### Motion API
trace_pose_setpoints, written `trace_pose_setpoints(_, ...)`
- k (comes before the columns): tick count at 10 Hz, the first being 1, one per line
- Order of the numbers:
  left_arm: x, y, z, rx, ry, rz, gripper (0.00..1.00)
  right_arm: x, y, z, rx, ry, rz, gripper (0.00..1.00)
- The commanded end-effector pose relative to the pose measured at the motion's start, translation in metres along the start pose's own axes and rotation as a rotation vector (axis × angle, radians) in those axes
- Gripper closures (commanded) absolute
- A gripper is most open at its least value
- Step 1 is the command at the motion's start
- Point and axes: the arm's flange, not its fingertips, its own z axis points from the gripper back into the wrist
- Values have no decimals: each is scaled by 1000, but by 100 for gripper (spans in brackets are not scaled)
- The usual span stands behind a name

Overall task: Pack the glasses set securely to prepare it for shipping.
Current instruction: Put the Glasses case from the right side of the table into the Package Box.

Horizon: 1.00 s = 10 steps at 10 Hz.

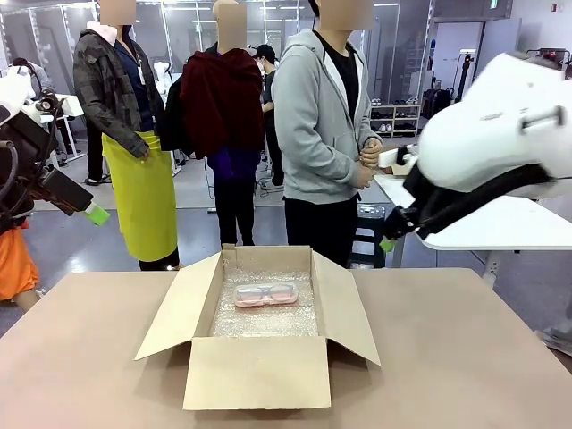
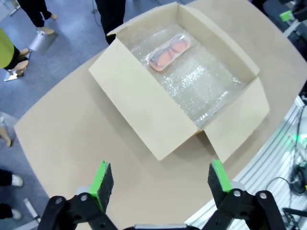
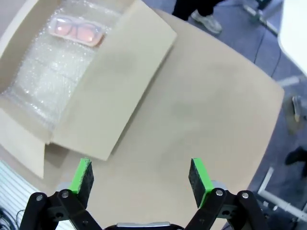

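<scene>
Left gripper [image 2: 159,175] wide open, nothing in its jaws, hanging high above the near corner of the table [image 2: 72,143]. Right gripper [image 3: 140,172] likewise spread and empty, up over bare tabletop beside the box.

Down below, the cardboard box [image 1: 259,371], near flap folded out toward the robot, side flaps angled down and outward. Inside, bubble wrap [image 1: 264,323] lining the floor. On it, toward the far wall, the pink glasses case [image 1: 265,294], lying flat, long side across the box, clear of every wall.

Risks from here, by judgement:
- Slick rounded case on soft wrap, liable to skid or tip out of a pinch taken off-centre.
- So much spare room around it, likely to rattle in transit unless covered or padded.
- A side flap easily snagged by a finger coming down at an angle, dragging the light box along.

Beyond the far edge, a person in a grey hoodie [image 1: 322,116], hands clasped, close to the table. More people behind. White table [image 1: 500,223] off to the right. Nothing between grippers and the opening but those folded-out flaps.
</scene>
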Motion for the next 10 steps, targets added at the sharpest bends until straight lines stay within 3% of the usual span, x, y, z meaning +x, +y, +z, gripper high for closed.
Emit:
trace_pose_setpoints(1,0,0,2,-12,-8,-3,0,-25,-9,31,38,7,-120,0)
trace_pose_setpoints(4,0,0,2,-12,-8,-3,0,-51,-15,56,6,-28,-178,0)
trace_pose_setpoints(5,0,0,2,-12,-8,-3,0,-38,-25,51,28,-3,-126,0)
trace_pose_setpoints(10,0,0,2,-12,-8,-3,0,-38,-25,51,28,-3,-126,0)
